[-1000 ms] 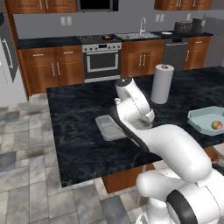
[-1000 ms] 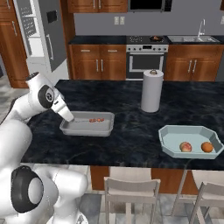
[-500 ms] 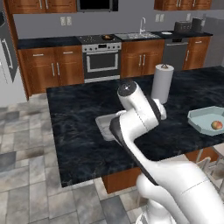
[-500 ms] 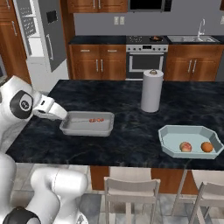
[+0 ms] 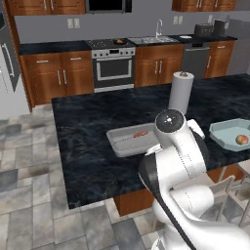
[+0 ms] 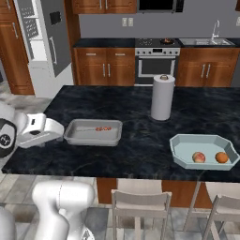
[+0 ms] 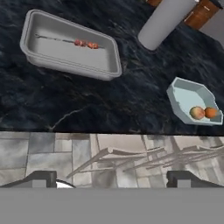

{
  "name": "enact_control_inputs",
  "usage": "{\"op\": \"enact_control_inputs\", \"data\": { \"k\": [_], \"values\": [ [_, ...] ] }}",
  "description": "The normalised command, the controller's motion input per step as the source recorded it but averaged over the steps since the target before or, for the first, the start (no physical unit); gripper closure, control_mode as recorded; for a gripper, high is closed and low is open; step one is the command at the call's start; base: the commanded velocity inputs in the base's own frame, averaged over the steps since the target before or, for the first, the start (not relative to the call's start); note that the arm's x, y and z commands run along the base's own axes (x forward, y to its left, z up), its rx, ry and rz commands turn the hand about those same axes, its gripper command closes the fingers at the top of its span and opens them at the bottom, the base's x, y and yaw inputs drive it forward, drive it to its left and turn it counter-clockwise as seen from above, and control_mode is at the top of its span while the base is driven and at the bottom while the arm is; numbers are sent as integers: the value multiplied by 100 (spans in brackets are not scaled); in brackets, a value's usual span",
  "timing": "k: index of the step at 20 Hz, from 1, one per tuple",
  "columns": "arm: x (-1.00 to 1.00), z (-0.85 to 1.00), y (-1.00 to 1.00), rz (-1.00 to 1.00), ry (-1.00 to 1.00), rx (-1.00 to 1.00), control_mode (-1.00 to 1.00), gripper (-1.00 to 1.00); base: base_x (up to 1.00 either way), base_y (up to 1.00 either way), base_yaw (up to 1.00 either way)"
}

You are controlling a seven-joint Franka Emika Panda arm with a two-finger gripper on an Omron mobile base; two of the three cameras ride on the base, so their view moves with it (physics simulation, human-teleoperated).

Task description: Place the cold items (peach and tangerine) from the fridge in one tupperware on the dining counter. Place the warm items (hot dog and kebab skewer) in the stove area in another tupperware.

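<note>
Fingers (image 7: 43,178) standing wide, holding nothing; gripper (image 7: 111,179) hanging off the counter (image 6: 136,154) edge, over stools (image 7: 144,157).

Grey tub (image 6: 92,132) is holding the skewer (image 6: 101,128). Blue tub (image 6: 203,151) is holding peach (image 6: 198,157) and tangerine (image 6: 221,157), side by side.

Hot dog: can't spot it; likely at the stove (image 6: 157,58).

Risk: swinging the arm low could be clipping the grey tub, or knocking the towel roll (image 6: 162,97).

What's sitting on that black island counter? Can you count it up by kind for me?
Containers: 2, grey tupperware and pale blue tupperware
Fruit: 2, peach and tangerine
Kebab skewer: 1
Paper towel roll: 1
Total: 6
</note>
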Motion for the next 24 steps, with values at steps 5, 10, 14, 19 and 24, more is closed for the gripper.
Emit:
{"op": "enact_control_inputs", "data": {
  "k": [5, 10, 14, 19, 24],
  "values": [
    [-39, 5, -21, 19, 6, 0, -100, -100, 0, 0, 0],
    [-14, -3, -6, -2, 1, 3, -100, -100, 0, 0, 0],
    [-29, 0, 3, 0, 0, 5, -100, -100, 0, 0, 0],
    [-7, -2, 7, 0, 0, 0, 100, -100, -22, 65, 0],
    [0, 0, 0, 0, 0, 0, 100, -100, -5, 100, -3]
  ]
}}
